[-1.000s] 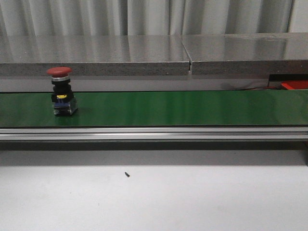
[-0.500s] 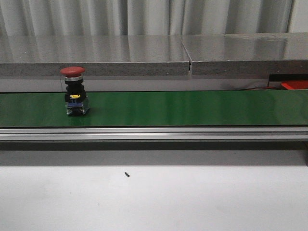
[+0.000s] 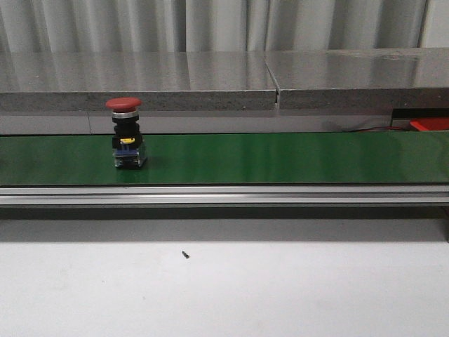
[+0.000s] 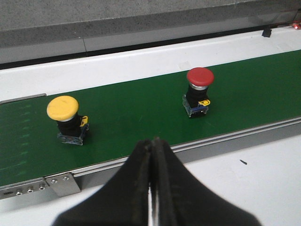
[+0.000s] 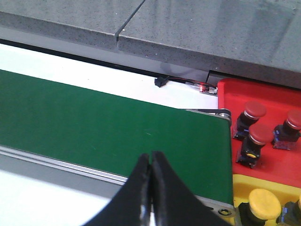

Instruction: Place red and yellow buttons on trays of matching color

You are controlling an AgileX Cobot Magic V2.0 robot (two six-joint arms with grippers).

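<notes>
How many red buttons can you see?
4. One red button stands upright on the green belt, with a yellow button farther along it. Three more sit in the red tray past the belt's end. Others may hide outside the view.

The red button (image 3: 125, 133) has slid further right along the green belt (image 3: 280, 158). It's upright same as before.

A button (image 3: 127, 133) stands on the belt's (image 3: 280, 158) left part.
</notes>
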